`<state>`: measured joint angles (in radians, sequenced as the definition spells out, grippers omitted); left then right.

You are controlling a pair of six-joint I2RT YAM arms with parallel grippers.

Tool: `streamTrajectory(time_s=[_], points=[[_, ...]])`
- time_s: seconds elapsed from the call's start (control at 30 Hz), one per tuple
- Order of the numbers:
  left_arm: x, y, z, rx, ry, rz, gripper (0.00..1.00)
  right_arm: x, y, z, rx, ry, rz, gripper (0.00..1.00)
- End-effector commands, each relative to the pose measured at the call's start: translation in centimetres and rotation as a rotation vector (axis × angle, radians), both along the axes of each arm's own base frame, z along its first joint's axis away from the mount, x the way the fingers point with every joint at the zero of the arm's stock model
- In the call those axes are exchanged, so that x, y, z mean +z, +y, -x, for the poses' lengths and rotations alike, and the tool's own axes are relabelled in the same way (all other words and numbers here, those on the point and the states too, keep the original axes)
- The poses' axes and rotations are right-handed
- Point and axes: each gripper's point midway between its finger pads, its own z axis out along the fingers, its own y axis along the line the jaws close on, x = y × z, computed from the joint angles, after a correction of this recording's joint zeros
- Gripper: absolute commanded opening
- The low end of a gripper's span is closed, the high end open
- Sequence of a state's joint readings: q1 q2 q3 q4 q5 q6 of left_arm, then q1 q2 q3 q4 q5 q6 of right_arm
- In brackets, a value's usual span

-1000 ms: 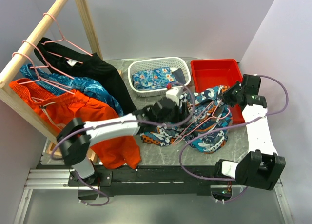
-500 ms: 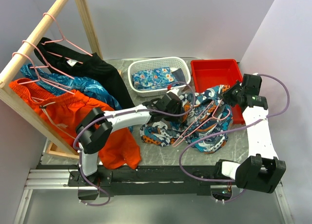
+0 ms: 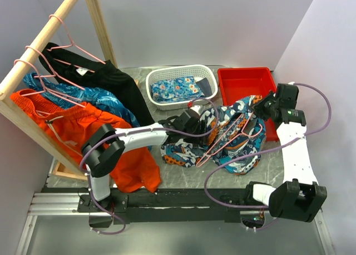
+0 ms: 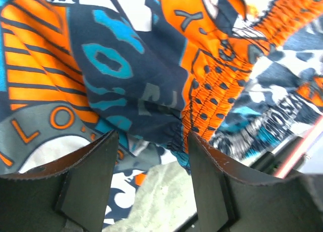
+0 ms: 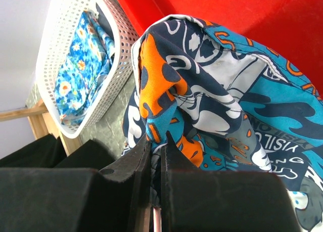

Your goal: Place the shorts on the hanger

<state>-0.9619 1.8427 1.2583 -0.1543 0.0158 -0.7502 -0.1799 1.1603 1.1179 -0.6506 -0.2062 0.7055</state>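
Observation:
The shorts (image 3: 231, 135), patched in orange, teal, navy and white, lie bunched on the grey table. A pink wire hanger (image 3: 214, 152) lies slanted among their folds. My right gripper (image 3: 260, 108) is shut on a raised fold of the shorts (image 5: 227, 90) near the red bin. In the right wrist view (image 5: 156, 141), a bit of pink wire shows low between its jaws. My left gripper (image 3: 192, 121) is open at the left side of the shorts. In the left wrist view (image 4: 151, 137), fabric (image 4: 136, 80) lies just beyond its fingertips, and the hanger (image 4: 303, 150) shows at the right.
A white basket (image 3: 181, 85) holding blue floral cloth stands at the back, with a red bin (image 3: 245, 83) to its right. A wooden rack (image 3: 33, 60) on the left carries pink hangers with black, blue leafy and orange garments (image 3: 94, 133).
My left arm has folded in and its gripper has shifted slightly left and down against the shorts. My right gripper has kept its grip almost in place.

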Motion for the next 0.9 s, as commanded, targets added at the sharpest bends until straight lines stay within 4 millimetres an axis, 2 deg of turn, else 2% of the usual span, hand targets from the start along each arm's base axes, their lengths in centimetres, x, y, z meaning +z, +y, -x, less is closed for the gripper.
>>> streamTrajectory(time_s=[0.0, 0.27, 0.63, 0.87], points=[[3.8, -1.1, 0.5, -0.026, -0.030, 0.125, 0.63, 3.5, -0.2, -0.4, -0.008, -0.108, 0.034, 0.00], [5.4, -1.8, 0.4, -0.069, -0.060, 0.143, 0.64, 3.8, 0.3, 0.0, 0.031, -0.120, 0.039, 0.00], [4.5, -2.9, 0.1, -0.065, -0.107, 0.018, 0.65, 3.6, 0.2, 0.2, 0.025, -0.119, 0.053, 0.00], [2.2, -2.2, -1.0, 0.007, -0.138, -0.111, 0.57, 4.0, 0.1, 0.3, 0.022, -0.129, 0.062, 0.00]])
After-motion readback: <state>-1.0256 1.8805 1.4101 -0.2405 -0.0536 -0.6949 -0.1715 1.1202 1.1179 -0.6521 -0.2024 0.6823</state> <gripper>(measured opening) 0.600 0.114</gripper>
